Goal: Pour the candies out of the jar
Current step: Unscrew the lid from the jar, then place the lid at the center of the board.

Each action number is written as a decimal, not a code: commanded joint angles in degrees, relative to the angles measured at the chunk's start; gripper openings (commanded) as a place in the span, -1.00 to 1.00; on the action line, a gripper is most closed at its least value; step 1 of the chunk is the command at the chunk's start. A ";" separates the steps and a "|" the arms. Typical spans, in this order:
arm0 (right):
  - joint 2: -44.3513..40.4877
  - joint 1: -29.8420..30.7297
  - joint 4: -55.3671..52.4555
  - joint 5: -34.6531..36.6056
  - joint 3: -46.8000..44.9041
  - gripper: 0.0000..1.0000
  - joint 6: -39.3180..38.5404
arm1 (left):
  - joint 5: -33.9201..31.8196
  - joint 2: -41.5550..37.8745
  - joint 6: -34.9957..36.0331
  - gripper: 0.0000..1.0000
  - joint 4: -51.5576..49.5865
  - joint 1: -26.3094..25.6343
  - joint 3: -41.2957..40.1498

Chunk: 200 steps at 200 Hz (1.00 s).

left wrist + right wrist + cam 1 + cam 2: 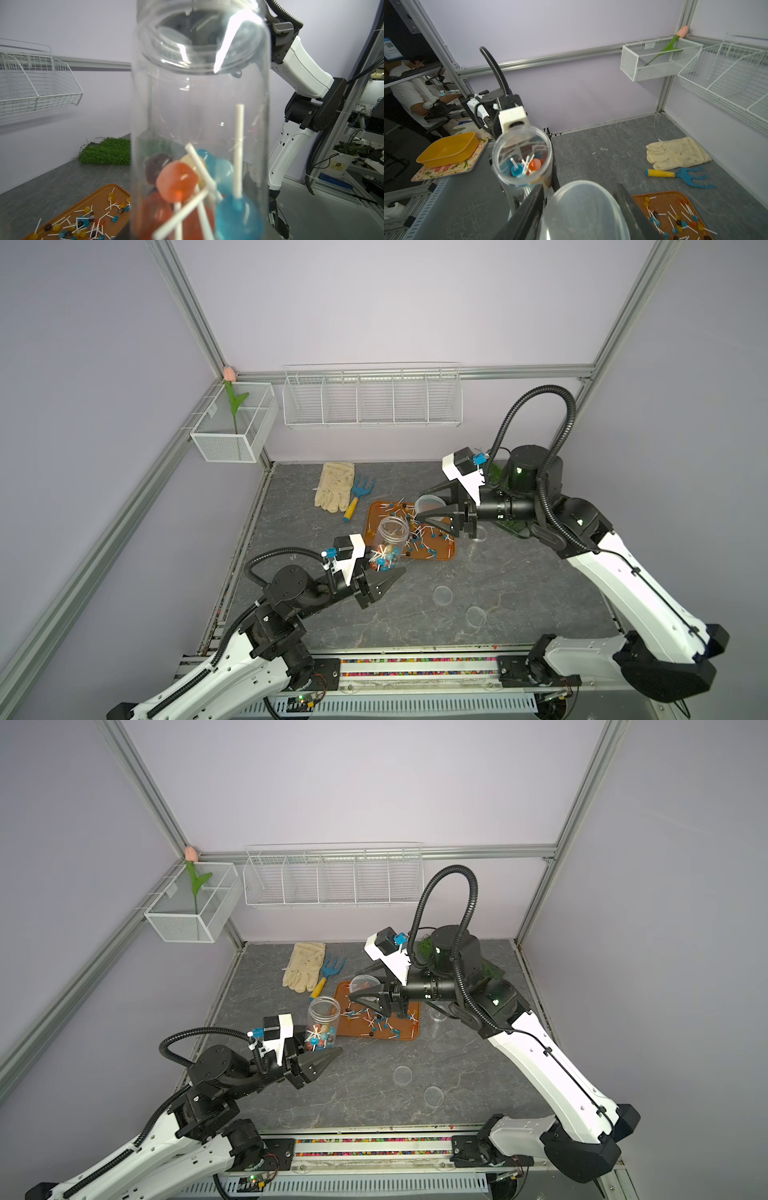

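Catalogue entry: we record a robotics lab test cell. We note an aluminium-profile frame (195, 315), plain lilac wall panels (395, 302), a stone-look tabletop (415, 605) and two robot arms (636, 585) on a front rail (415, 666). Outside the frame we see cabled shelving (369, 116) and a person at a workstation (406, 91).

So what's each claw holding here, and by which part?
Left claw grips the clear plastic jar around its lower body. Right claw pinches the clear round plastic lid across its rim.
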 commanded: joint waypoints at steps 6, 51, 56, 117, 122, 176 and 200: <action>-3.29 -0.27 3.77 2.44 -7.07 0.09 0.38 | -2.86 -1.99 2.27 -0.10 -4.07 0.10 2.56; -6.47 0.72 11.37 6.45 -21.61 0.13 3.50 | -2.48 -1.69 2.67 -0.10 -4.06 0.14 3.25; -6.57 0.96 12.26 6.85 -23.08 0.13 3.76 | -2.40 -1.58 2.55 -0.10 -3.85 0.14 3.30; -1.66 5.73 24.67 14.04 -36.73 0.13 8.72 | -1.84 -1.12 2.62 -0.10 -4.50 0.14 4.34; -0.92 6.27 26.14 14.46 -37.70 0.13 9.46 | -1.73 -1.12 2.70 -0.10 -4.85 0.15 4.54; 9.11 10.85 37.59 21.96 -45.68 0.13 13.01 | -2.38 -1.68 2.77 -0.10 -6.60 0.13 5.06; 14.44 12.18 41.49 24.76 -47.14 0.13 13.68 | -2.49 -1.40 2.69 -0.10 -6.09 0.15 5.31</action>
